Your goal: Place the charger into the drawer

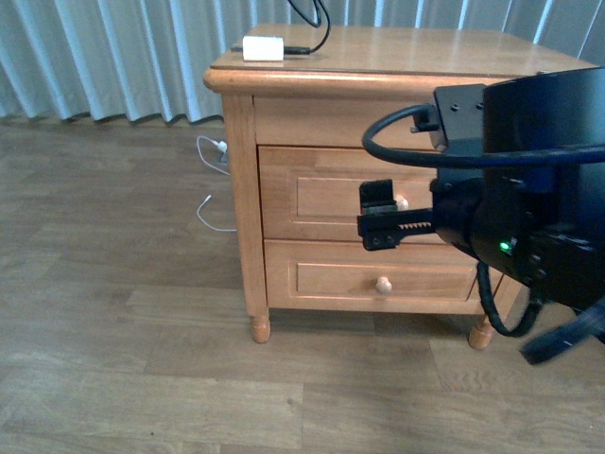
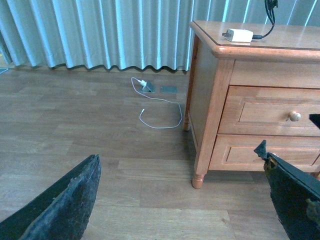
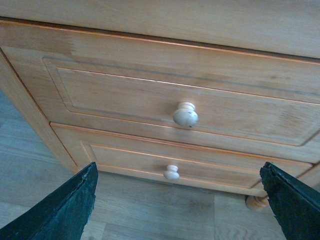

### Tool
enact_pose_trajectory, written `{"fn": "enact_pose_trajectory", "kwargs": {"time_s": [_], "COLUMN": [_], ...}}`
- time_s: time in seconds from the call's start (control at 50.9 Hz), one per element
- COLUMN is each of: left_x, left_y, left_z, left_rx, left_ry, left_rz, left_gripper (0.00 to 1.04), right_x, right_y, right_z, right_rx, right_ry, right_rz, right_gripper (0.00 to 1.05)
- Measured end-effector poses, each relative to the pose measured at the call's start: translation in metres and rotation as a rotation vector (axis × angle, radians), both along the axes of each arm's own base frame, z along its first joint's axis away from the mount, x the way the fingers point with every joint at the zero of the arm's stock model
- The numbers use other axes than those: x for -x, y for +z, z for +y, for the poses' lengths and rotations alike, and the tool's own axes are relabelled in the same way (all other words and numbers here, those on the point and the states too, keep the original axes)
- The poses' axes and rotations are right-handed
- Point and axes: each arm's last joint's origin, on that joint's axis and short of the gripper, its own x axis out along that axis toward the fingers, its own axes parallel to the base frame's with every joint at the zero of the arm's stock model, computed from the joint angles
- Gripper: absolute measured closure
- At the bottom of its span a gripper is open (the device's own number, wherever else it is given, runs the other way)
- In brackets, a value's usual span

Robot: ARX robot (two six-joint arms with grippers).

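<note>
Nothing is done yet: the honey-wood nightstand (image 1: 241,189) has its upper drawer (image 1: 321,194) shut, recessed panel smooth. The right claw (image 1: 371,217) hangs spread and empty before the nightstand's front. The left claw (image 2: 180,200), also spread and empty, sits off its left side. The boxy white charger (image 1: 263,48) lies atop the nightstand. The round knob (image 3: 185,114) is ungrasped; 2 steps remain.

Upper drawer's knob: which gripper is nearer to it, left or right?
Right. The right gripper is open just in front of the knob. The left gripper, also open, is well back from the nightstand, over the floor.
</note>
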Motion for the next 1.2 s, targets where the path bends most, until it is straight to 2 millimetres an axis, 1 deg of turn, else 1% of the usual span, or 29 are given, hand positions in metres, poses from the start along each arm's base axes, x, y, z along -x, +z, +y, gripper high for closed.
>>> {"fn": "enact_pose_trajectory", "kwargs": {"time_s": [0.138, 0.275, 0.452, 0.55, 0.806, 1.022, 1.199], "left_x": [0.0, 0.0, 0.0, 0.0, 0.0, 0.0, 0.0], "left_y": [0.0, 0.0, 0.0, 0.0, 0.0, 0.0, 0.0], "left_z": [0.0, 0.0, 0.0, 0.0, 0.0, 0.0, 0.0], "left_rx": [0.0, 0.0, 0.0, 0.0, 0.0, 0.0, 0.0], "left_ry": [0.0, 0.0, 0.0, 0.0, 0.0, 0.0, 0.0], "left_rz": [0.0, 0.0, 0.0, 0.0, 0.0, 0.0, 0.0], "left_gripper": [0.06, 0.06, 0.06, 0.06, 0.06, 0.06, 0.06], "right_x": [-0.022, -0.04, -0.067, -0.077, -0.093, -0.098, -0.098], "right_y": [-0.018, -0.033, -0.043, -0.048, -0.059, -0.057, -0.058], "right_z": [0.01, 0.013, 0.01, 0.006, -0.002, 0.002, 0.007], "right_rx": [0.003, 0.003, -0.006, -0.016, -0.019, -0.025, -0.025], "right_ry": [-0.001, -0.027, -0.092, -0.113, -0.147, -0.13, -0.118], "right_rz": [0.003, 0.007, -0.02, -0.024, -0.035, -0.04, -0.04], "right_gripper": [0.08, 0.08, 0.08, 0.08, 0.08, 0.08, 0.08]}}
